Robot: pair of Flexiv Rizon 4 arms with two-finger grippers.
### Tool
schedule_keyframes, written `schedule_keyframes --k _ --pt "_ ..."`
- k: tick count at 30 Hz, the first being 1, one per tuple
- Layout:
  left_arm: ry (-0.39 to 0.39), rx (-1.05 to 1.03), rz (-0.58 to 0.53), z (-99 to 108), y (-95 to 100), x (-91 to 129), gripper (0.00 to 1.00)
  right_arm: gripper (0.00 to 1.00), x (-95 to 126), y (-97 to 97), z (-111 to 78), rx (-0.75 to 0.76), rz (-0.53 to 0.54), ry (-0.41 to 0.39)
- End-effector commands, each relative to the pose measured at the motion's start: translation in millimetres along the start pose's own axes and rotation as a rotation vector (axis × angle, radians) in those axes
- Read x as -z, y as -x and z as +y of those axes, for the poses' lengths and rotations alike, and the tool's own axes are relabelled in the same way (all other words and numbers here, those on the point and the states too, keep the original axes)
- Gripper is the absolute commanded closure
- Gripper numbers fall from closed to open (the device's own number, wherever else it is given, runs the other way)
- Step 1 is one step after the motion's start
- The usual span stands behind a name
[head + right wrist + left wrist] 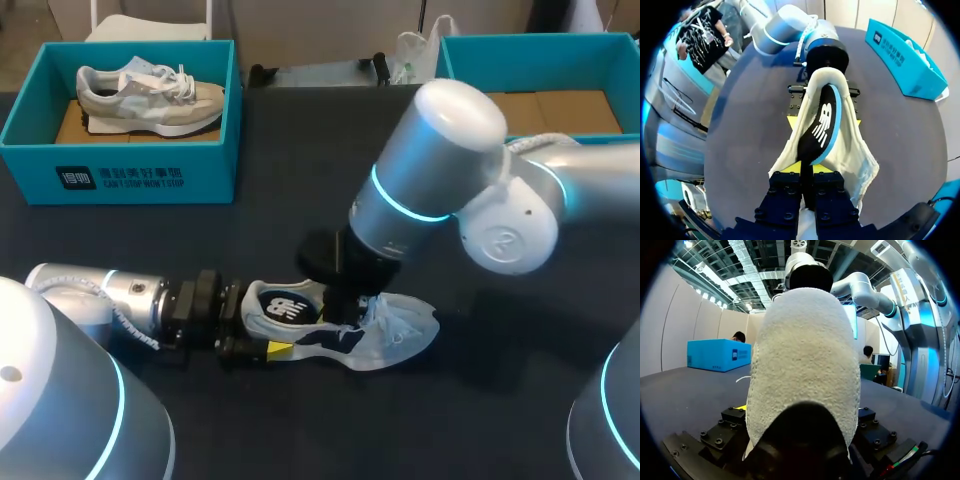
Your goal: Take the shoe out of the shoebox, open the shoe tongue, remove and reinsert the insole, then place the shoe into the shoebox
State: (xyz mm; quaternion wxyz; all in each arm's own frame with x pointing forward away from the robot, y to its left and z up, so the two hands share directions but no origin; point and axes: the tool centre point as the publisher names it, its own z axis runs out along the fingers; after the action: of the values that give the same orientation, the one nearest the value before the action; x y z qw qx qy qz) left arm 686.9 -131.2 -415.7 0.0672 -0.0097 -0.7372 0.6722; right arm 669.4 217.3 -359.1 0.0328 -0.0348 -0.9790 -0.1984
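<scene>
A robot lab bench. A dark table [300,160] carries two grey robot arms with glowing blue joint rings, the left arm [90,300] coming in at 8 o'clock, the right arm [450,170] at 3. Two open teal cartons stand as props: a box [120,170] at 10 o'clock holding a shoe [150,95], the other box [540,45] at 2.

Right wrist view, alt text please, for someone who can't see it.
The right hand pinches a black, blue-edged insole, partly out of a white shoe on a dark table. The left hand grips the shoe's heel.
</scene>
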Motion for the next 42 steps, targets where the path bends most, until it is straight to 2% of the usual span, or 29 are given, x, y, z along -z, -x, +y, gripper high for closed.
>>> schedule_keyframes --k 1,8,15,24,30,31,32,33,34,35,36,37,42 --pt "0.0 0.001 -0.002 1 1.9 -1 1.0 1.0 14 -2.4 -9.3 0.001 -0.013 0.038" --pt "0.0 0.001 -0.002 1 1.9 -1 1.0 1.0 25 0.0 -7.4 0.027 -0.041 0.061" --pt "0.0 0.001 -0.002 1 1.9 -1 1.0 1.0 32 2.5 3.6 0.094 -0.055 0.101" --pt "0.0 0.001 -0.002 1 1.9 -1 1.0 1.0 32 7.6 33.6 0.22 -0.019 0.097" --pt "0.0 0.001 -0.002 1 1.9 -1 1.0 1.0 26 9.4 56.5 0.301 0.058 0.031" --pt "0.0 0.001 -0.002 1 1.9 -1 1.0 0.98 25 9.7 58.4 0.314 0.062 0.038" --pt "0.0 0.001 -0.002 1 1.9 -1 1.0 0.9 25 9.8 59.5 0.316 0.065 0.037" --pt "0.0 0.001 -0.002 1 1.9 -1 1.0 0.76 25 9.8 60.9 0.317 0.065 0.034" --pt "0.0 0.001 -0.002 1 1.9 -1 1.0 0.56 26 9.7 62.7 0.325 0.067 0.036" --pt "0.0 0.001 -0.002 1 1.9 -1 1.0 0.46 27 9.6 63.5 0.326 0.073 0.029" --pt "0.0 0.001 -0.002 1 1.9 -1 1.0 0.13 28 9.5 64.0 0.321 0.076 0.023" --pt "0.0 0.001 -0.002 1 1.9 -1 1.0 0.0 30 9.2 63.9 0.319 0.075 0.021" --pt "0.0 0.001 -0.002 1 1.9 -1 1.0 0.0 40 8.2 61.0 0.292 0.095 -0.009"
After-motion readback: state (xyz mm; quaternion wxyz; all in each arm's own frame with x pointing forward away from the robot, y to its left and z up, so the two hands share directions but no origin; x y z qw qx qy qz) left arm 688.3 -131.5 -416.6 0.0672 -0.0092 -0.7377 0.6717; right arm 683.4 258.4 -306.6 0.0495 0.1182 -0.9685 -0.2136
